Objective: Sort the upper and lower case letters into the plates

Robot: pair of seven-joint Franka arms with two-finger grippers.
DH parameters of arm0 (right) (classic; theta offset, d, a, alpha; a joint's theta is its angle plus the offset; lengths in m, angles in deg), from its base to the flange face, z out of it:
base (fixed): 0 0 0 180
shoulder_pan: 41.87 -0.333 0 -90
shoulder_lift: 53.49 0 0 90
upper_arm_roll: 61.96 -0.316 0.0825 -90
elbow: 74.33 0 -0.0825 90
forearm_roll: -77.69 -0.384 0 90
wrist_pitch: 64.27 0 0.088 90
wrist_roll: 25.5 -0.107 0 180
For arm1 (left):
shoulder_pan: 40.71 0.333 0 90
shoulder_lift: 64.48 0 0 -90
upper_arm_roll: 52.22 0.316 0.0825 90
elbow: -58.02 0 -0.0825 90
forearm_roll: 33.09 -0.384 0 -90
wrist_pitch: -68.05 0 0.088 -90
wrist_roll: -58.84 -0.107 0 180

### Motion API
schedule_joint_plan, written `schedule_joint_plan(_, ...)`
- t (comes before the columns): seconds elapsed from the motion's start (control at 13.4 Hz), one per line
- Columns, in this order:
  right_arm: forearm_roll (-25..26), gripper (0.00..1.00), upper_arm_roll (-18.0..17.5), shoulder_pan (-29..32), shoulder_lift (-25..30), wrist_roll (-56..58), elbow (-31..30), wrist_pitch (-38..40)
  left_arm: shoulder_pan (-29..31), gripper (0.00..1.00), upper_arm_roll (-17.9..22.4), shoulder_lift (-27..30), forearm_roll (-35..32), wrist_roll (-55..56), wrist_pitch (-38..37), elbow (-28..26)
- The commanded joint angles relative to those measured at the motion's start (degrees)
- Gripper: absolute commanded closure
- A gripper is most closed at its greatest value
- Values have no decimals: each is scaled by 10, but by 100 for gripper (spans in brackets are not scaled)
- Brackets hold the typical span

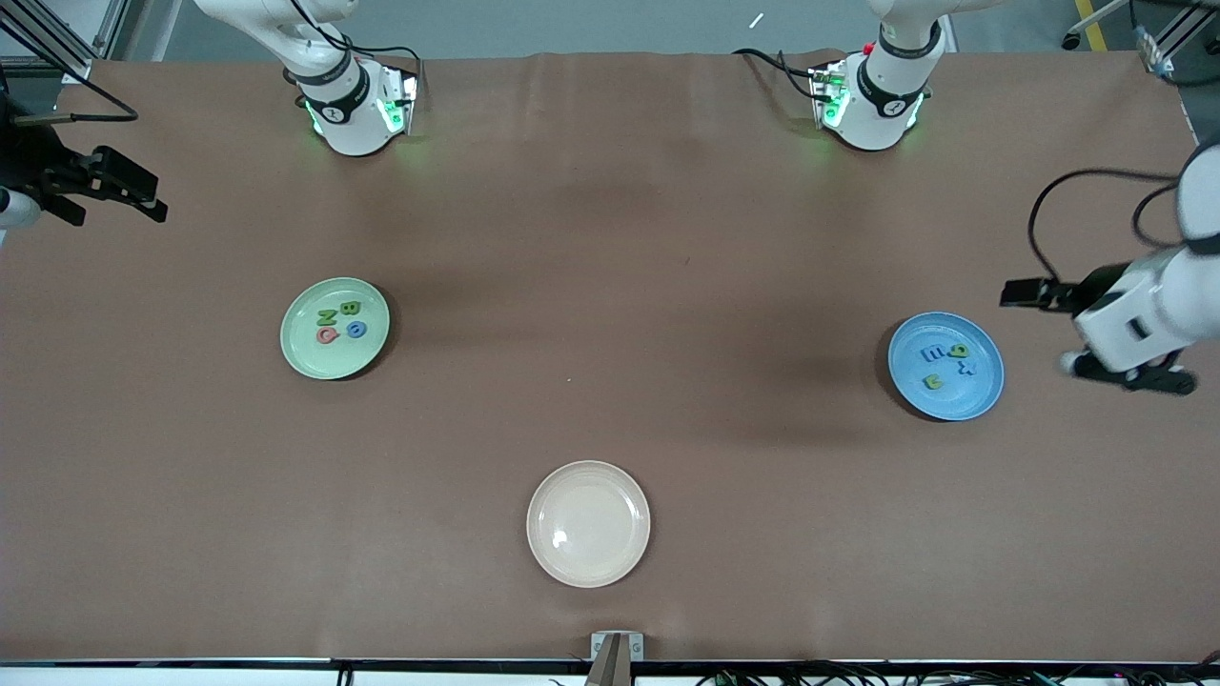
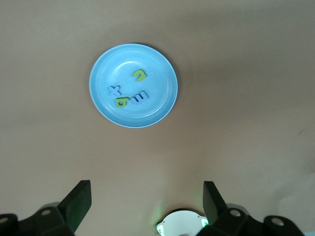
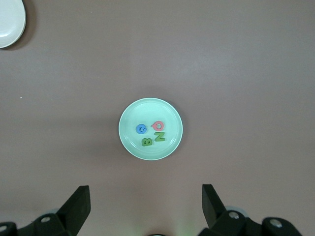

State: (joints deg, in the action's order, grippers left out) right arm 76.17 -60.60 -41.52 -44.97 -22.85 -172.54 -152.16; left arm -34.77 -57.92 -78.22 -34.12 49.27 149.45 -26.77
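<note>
Hanging wide open and empty, the left claw (image 1: 1134,372) sits at the front view's right edge, just beside the blue plate (image 1: 986,376) holding four letters (image 1: 945,362). The right claw (image 1: 114,195), also open and empty, waits at upper left, well apart from the green plate (image 1: 305,357) with four letters (image 1: 340,320). A cream plate (image 1: 588,562) lies at lower centre of the table (image 1: 610,238).

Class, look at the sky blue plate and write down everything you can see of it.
The sky blue plate is round, shallow and glossy, like glazed ceramic or plastic, with a raised rim. It lies flat on the brown table toward the left arm's end. Four small flat letters rest inside it: two green letters and two pale blue letters, bunched near the middle. Nothing else touches it.
</note>
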Motion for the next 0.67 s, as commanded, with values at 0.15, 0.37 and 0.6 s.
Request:
schedule_joint_plan(0.15,-7,0,-2,6,0,-5,2,6,-50,0,74,106,24,-8,3,-47)
schedule_joint_plan(0.37,-1,0,-1,6,-1,-4,1,6,-66,0,92,148,24,0,6,-57)
schedule_joint_plan(0.6,1,0,-1,6,0,-4,0,7,-61,0,93,169,30,10,34,-49)
